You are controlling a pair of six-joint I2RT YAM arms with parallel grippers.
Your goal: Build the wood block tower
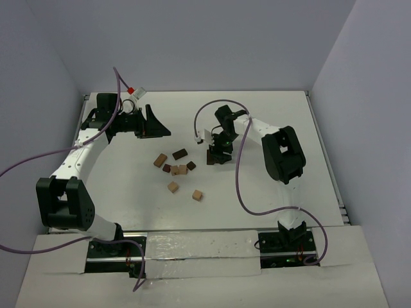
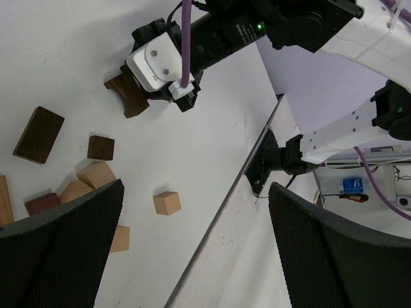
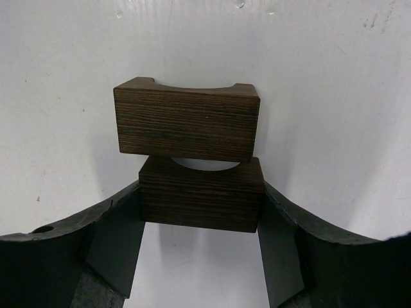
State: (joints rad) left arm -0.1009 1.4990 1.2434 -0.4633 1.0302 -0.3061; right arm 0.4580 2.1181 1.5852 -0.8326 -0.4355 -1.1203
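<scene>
**Fingers [image 3: 112,240] of the right gripper [image 3: 200,208] clamp a dark block [image 3: 200,186]**

Both black fingers press flat against the short sides of the dark block, which has a curved notch cut into its far edge. That edge touches a second block [image 3: 186,125], also dark and notched. I cannot tell whether one rests on the other or only against it. Both stand out against the white table [image 3: 334,96].

From above, this pair lies just right of the table's middle, under the bent right arm. The loose blocks [image 1: 174,170], tan and dark brown, lie scattered flat near the middle, to the left of the pair. Two tan ones sit a little nearer the arm bases.

Farther left, the left gripper [image 2: 196,189] hangs with its jaws spread wide and nothing between them. It is well apart from the blocks and aimed toward them.
</scene>
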